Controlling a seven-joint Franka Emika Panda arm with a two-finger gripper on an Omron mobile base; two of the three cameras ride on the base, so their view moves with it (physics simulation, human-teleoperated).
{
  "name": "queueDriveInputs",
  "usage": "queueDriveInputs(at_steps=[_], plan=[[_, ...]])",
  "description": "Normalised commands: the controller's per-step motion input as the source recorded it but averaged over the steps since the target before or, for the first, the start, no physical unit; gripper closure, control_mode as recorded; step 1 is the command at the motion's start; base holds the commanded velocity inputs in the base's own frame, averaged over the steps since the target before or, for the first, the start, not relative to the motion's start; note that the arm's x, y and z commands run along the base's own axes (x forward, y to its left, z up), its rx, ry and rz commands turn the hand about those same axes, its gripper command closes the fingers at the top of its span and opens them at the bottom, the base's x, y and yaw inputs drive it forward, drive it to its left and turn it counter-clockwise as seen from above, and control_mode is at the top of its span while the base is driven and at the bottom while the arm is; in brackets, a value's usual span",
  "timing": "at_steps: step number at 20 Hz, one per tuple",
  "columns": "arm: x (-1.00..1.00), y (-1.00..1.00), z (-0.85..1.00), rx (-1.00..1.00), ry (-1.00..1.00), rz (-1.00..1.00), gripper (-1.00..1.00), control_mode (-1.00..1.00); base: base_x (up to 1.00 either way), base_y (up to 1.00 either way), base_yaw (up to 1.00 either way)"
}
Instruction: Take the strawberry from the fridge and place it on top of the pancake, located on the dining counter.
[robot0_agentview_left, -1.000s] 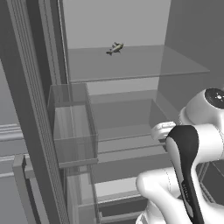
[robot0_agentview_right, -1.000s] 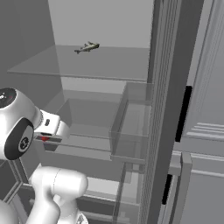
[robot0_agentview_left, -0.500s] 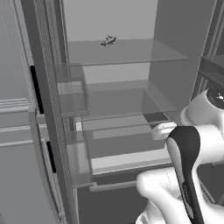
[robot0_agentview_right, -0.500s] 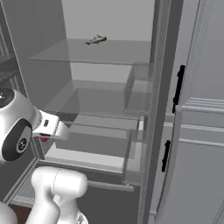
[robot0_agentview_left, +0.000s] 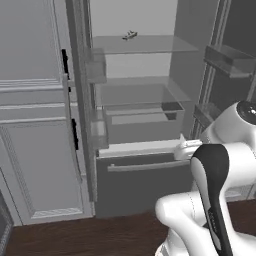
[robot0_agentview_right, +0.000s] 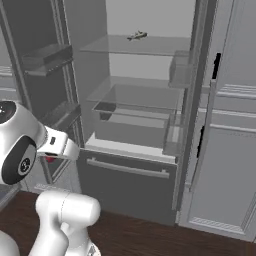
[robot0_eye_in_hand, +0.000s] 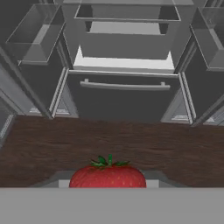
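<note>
Gripper (robot0_eye_in_hand: 108, 183) nearly closed, pinching the bright red rounded strawberry (robot0_eye_in_hand: 107, 176) over dark wood floor (robot0_eye_in_hand: 113, 140), facing the open dark grey fridge (robot0_eye_in_hand: 124, 43) and its bottom drawer (robot0_eye_in_hand: 124, 98).

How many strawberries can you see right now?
1. The strawberry sits between the gripper fingers in the hand view, in front of the open fridge. Parts of the shelves and the closed bottom drawer are out of sight, so more could be hidden there.
</note>
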Motion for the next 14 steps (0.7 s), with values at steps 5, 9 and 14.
queueDriveInputs(at_steps=[5,9,14], plan=[[0.0,0.0,0.0,0.0,0.0,0.0,1.0,1.0,-1.0,0.45,0.51],[0.0,0.0,0.0,0.0,0.0,0.0,1.0,1.0,-0.97,0.23,0.74],[0.0,0.0,0.0,0.0,0.0,0.0,1.0,1.0,-0.57,0.11,0.9]])
